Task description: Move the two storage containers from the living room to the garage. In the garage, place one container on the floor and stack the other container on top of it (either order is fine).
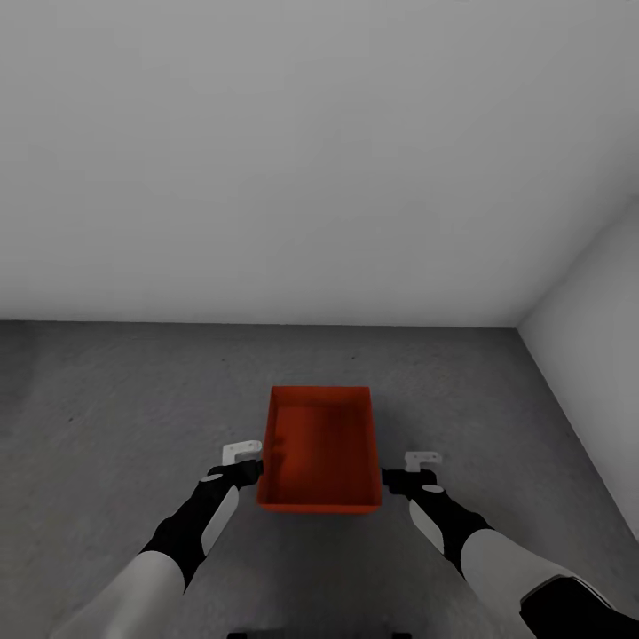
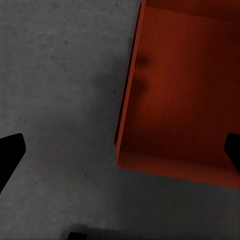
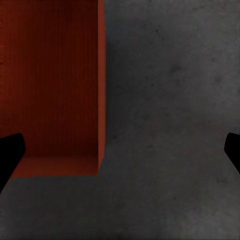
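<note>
We see two red bins stacked on the grey floor [image 1: 124, 399].

The upper bin is open on top, near the corner of two pale walls [image 1: 319, 151]. Our left gripper [image 1: 241, 461] waits at the bin's 9 o'clock side and our right gripper [image 1: 417, 470] at 3 o'clock. Both claws are spread wide and hold nothing.

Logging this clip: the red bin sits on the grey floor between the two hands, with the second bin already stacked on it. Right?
Right. The second bin is stacked: the head view shows the upper bin, open and empty, between the left hand and right hand.
</note>
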